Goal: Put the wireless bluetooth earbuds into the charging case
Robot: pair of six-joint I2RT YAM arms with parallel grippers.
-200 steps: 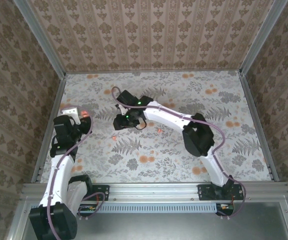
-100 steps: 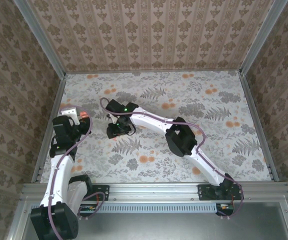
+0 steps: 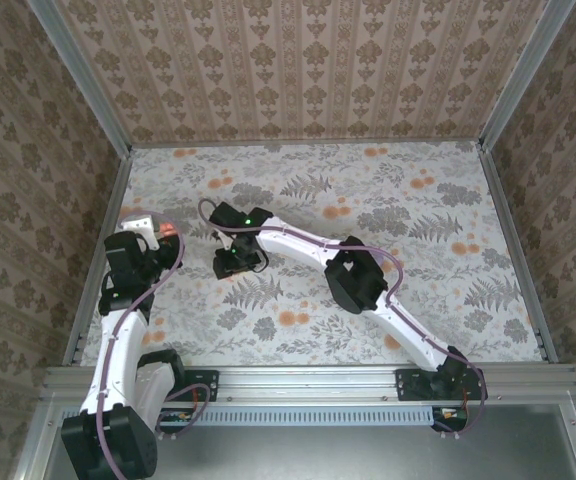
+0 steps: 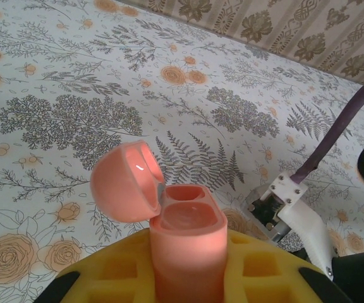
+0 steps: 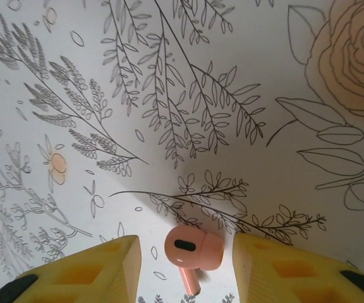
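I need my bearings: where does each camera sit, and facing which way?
Top external: above and behind, looking down on the table; left arm and right arm show.
Left wrist: faces across the table to a wall; left gripper clamps the open case.
Right wrist: faces down; right gripper straddles an earbud.
Shared: top and left wrist show the case.

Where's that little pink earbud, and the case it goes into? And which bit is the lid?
earbud (image 5: pixel 193 248): right wrist view, on its rounded head.
charging case (image 4: pixel 188 246): left wrist view, on the front of its body.
lid (image 4: pixel 122 183): left wrist view, on the middle of the flipped-open lid.
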